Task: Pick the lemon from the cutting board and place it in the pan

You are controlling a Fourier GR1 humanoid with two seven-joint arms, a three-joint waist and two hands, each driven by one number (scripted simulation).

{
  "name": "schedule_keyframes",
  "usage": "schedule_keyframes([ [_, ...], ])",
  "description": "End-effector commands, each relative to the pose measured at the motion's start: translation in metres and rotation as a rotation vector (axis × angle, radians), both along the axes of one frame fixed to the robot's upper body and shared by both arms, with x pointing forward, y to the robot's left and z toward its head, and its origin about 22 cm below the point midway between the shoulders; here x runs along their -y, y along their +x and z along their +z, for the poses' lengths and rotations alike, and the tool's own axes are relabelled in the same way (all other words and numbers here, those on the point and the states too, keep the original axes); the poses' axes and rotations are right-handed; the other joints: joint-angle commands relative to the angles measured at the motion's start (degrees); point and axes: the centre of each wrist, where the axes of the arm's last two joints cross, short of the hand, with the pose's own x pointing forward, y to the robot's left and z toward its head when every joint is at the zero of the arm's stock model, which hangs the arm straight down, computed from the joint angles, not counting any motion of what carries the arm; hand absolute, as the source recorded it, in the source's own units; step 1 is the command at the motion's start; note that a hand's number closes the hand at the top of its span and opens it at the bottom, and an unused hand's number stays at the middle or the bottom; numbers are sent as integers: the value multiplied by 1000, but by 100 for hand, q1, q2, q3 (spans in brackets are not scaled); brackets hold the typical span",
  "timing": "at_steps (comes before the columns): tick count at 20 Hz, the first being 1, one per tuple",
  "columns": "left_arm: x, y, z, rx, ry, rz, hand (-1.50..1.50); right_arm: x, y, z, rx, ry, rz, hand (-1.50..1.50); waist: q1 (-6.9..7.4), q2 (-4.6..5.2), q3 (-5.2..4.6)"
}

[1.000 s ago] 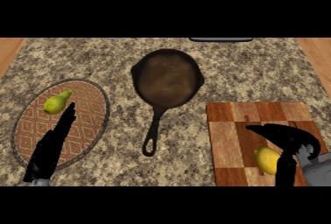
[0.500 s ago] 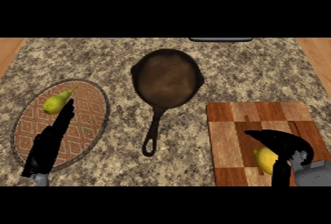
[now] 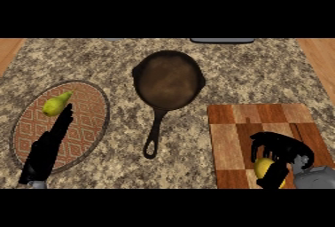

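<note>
Yellow peel showed between black fingers near the lower edge of the cutting board [image 3: 262, 128], where the lemon [image 3: 267, 172] lay on the wood. The right hand [image 3: 282, 150] arched over it, fingers curled down around the fruit from above and the thumb coming up along its near side, so the hand looked closed on the lemon, though whether it had left the board could not be told. The fruit should be light, hard enough not to give under the fingers, and rounded with a slightly waxy skin, so it could roll or slide out if pinched at the tapered ends; the better hold would be across its thick middle, fingers on one side and thumb on the other. The pan [image 3: 169, 83] sat well apart, up and to the left on the stone counter [image 3: 118, 57], handle pointing toward the robot. The left hand [image 3: 47, 148] rested with straight fingers over the patterned plate [image 3: 91, 115], just below a pear [image 3: 55, 104].
</note>
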Motion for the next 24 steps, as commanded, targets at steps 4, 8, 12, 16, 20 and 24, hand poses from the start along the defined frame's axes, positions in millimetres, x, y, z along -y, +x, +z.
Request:
schedule_keyframes([
  [4, 15, 13, -1, 15, 22, -12, 0, -5, 29, -9, 91, -29, -122, 150, 51, 60, 64],
  [8, 8, 9, 3, 10, -11, -26, 0, 17, 48, -10, 232, -127, -263, 150, 79, 64, 67],
  [12, 16, 10, -8, 4, 9, -13, 0, 8, 69, 16, 468, -231, -261, 150, 88, 69, 64],
  [16, 2, 5, 10, 13, 15, 6, 0, 17, 64, 51, 772, -162, -227, 150, 21, 17, 69],
  [20, 1, 10, 0, 12, 3, 5, 0, -7, 74, 87, 1120, -88, -127, 150, 32, 50, 67],
  [24, 1, -3, 0, 8, 1, -26, 0, -34, 90, 89, 1198, -60, -69, 150, 120, 54, 63],
])
